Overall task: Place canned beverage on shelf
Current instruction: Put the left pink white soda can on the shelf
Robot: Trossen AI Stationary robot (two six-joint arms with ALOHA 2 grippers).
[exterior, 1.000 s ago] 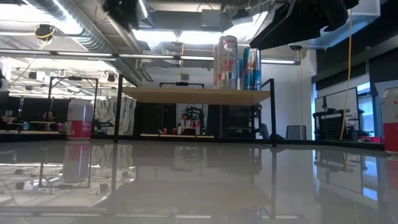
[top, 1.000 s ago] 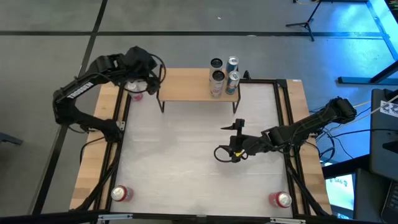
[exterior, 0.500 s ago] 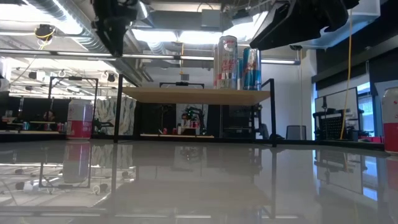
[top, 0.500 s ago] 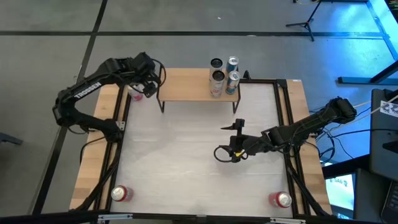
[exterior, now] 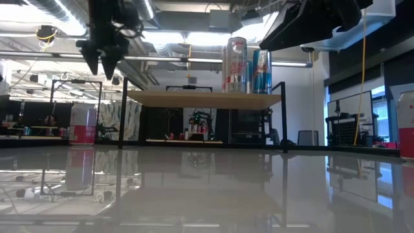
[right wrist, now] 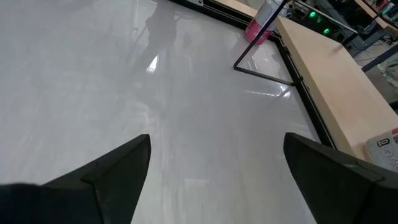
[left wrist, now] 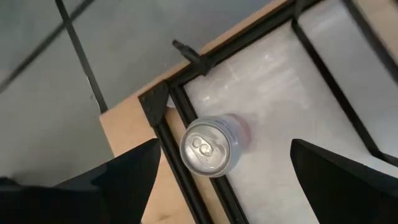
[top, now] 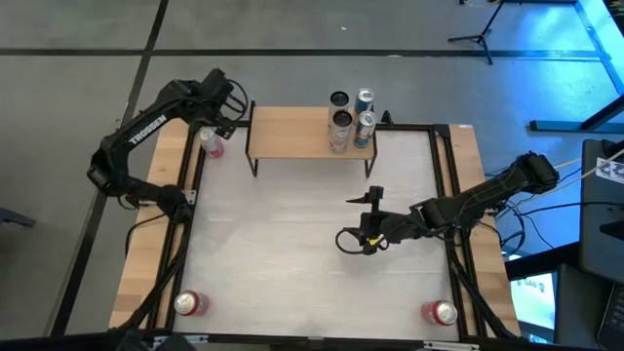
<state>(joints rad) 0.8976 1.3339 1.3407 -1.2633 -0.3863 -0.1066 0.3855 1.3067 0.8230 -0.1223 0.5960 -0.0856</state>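
A red-and-silver can stands upright on its base at the table's far left corner [top: 212, 144], left of the shelf; it also shows in the low view [exterior: 82, 125]. My left gripper [top: 209, 122] hangs above it, open, fingers pointing down; in the left wrist view [left wrist: 225, 144] the can's top [left wrist: 210, 145] lies between the fingers, well below them. The light-wood shelf [top: 292, 132] on black legs stands at the far edge with several cans [top: 340, 122] at its right end. My right gripper [top: 349, 240] is open and empty, high over the white tabletop right of centre.
A red can stands at the near left corner [top: 188, 303] and another at the near right corner [top: 441, 312]. A black frame [top: 198, 166] borders the white tabletop. The left part of the shelf board [exterior: 168, 97] is bare.
My left gripper has come down toward the red can at the far left corner and shifted a little toward the table's left edge. The can has stayed in place.
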